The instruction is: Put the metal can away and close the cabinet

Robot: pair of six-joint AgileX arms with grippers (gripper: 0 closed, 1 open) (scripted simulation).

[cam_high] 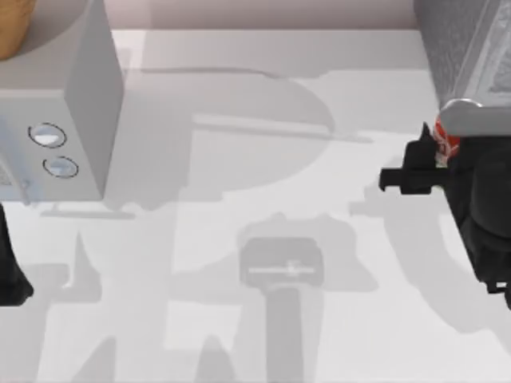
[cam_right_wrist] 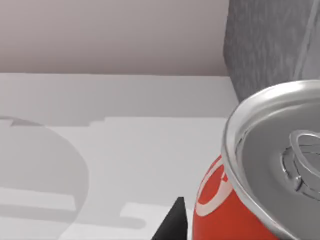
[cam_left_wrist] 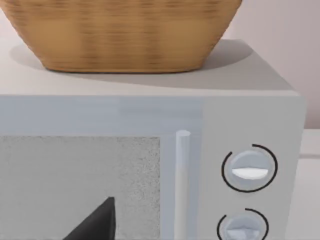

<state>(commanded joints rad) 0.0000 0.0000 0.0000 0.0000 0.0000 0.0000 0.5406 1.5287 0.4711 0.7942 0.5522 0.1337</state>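
The right hand [cam_high: 437,152] sits at the worktop's right side, pinching the metal can [cam_high: 449,137] and holding it clear of the surface. The can's silver top [cam_right_wrist: 280,160] and red label with white lettering [cam_right_wrist: 216,202] sit close to the wrist camera, a dark fingertip [cam_right_wrist: 172,222] beside the label. Just behind the can stands the grey cabinet [cam_high: 467,48]. The white worktop [cam_high: 263,199] spreads leftward to a microwave [cam_left_wrist: 150,165] carrying a wicker basket [cam_left_wrist: 125,30]. The left arm [cam_high: 9,271] is parked at the left edge; I cannot tell how its hand is set.
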